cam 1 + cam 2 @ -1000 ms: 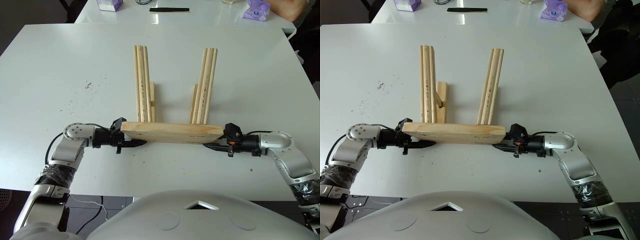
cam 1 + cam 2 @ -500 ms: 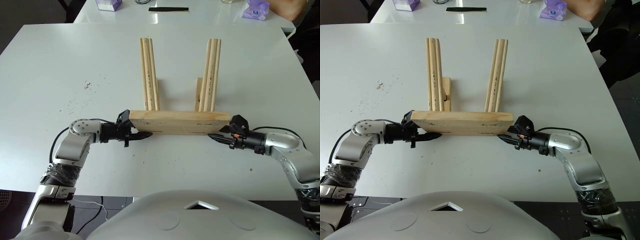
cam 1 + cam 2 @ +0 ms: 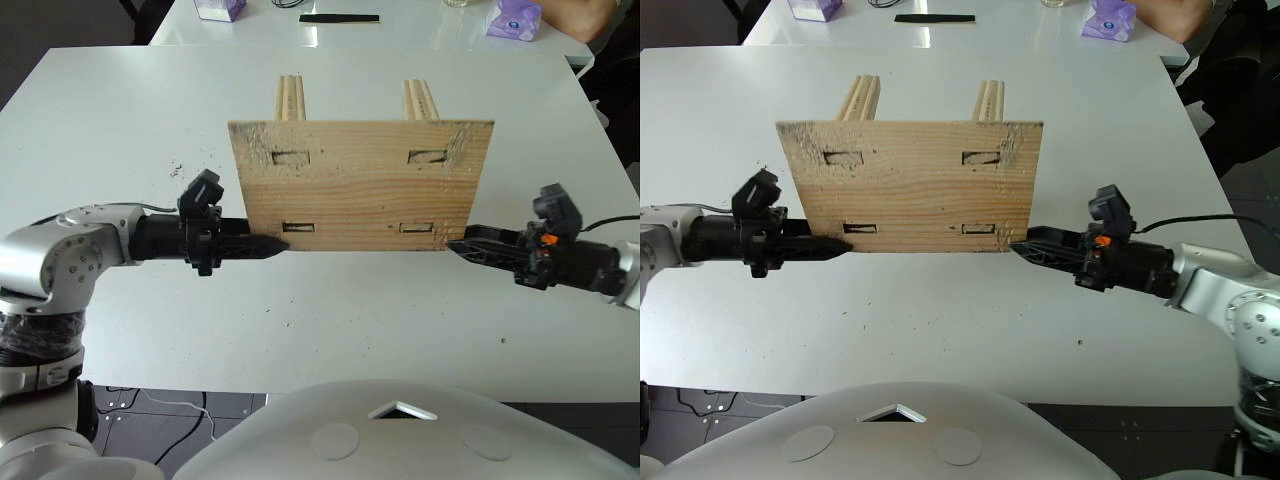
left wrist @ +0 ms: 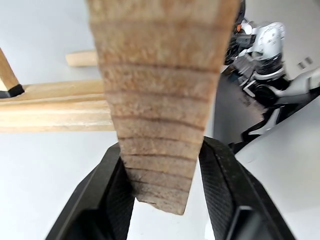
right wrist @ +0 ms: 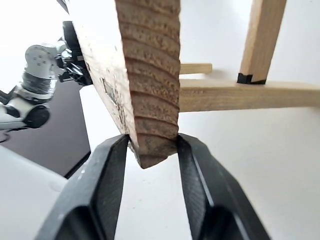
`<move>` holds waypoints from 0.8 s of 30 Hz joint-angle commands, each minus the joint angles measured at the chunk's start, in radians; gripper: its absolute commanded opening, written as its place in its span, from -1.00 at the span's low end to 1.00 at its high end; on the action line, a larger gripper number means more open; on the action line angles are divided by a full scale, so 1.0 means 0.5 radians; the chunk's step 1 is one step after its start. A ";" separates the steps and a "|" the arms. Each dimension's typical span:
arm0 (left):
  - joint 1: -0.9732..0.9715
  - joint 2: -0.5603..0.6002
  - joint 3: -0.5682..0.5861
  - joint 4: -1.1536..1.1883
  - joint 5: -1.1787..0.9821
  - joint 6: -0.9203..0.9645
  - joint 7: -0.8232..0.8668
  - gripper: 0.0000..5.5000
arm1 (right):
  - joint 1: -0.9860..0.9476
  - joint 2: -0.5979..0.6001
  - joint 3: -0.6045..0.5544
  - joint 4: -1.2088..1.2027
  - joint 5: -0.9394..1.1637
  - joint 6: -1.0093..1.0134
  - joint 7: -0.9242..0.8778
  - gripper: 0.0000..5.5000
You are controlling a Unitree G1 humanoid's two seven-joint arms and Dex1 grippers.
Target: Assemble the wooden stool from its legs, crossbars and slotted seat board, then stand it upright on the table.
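The slotted seat board (image 3: 360, 185) is held above the white table (image 3: 120, 110), its broad face with several slots turned towards me. Two leg groups (image 3: 291, 97) (image 3: 420, 99) stick out behind its top edge. My left gripper (image 3: 262, 246) is shut on the board's lower left corner, and my right gripper (image 3: 462, 243) is shut on the lower right corner. In the left wrist view the board's end grain (image 4: 160, 75) sits clamped between black fingers (image 4: 107, 195). The right wrist view shows the board's other end (image 5: 150, 75) pinched likewise, with a leg and crossbar (image 5: 250, 95) beyond.
Wood crumbs (image 3: 178, 170) dot the table to the left. On a second table behind lie two purple packs (image 3: 219, 9) (image 3: 512, 18) and a black strip (image 3: 338, 18). The table's near edge runs just under my arms.
Both grippers have risen with the stool and tipped it, so the seat board's face, seen edge-on before, now turns towards me and hides most of the legs.
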 commanded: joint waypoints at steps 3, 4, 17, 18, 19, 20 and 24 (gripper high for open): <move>-0.843 0.671 -0.144 0.169 -1.521 0.776 0.246 -0.31 | -0.337 -0.985 -0.162 0.036 1.257 0.085 0.427 -0.46; -0.884 0.792 -0.241 0.215 -1.704 0.755 0.287 -0.31 | -0.327 -1.036 -0.147 0.053 1.257 0.093 0.473 -0.46; -1.314 0.847 -1.384 0.806 -2.041 0.930 0.648 -0.31 | -0.472 -1.409 0.502 0.319 1.257 0.289 0.967 -0.46; -1.364 0.826 -1.483 0.868 -2.041 0.933 0.671 -0.31 | -0.515 -1.435 0.571 0.340 1.257 0.306 0.999 -0.46; -1.411 0.799 -1.577 0.933 -2.041 0.934 0.692 -0.31 | -0.575 -1.435 0.653 0.378 1.257 0.333 1.010 -0.46; -1.436 0.773 -1.638 0.981 -2.041 0.935 0.732 -0.31 | -0.639 -1.375 0.738 0.417 1.257 0.342 0.938 -0.46; -1.487 0.676 -1.784 1.121 -2.041 0.926 0.881 -0.31 | -0.783 -1.023 1.023 0.626 1.257 0.356 0.504 -0.46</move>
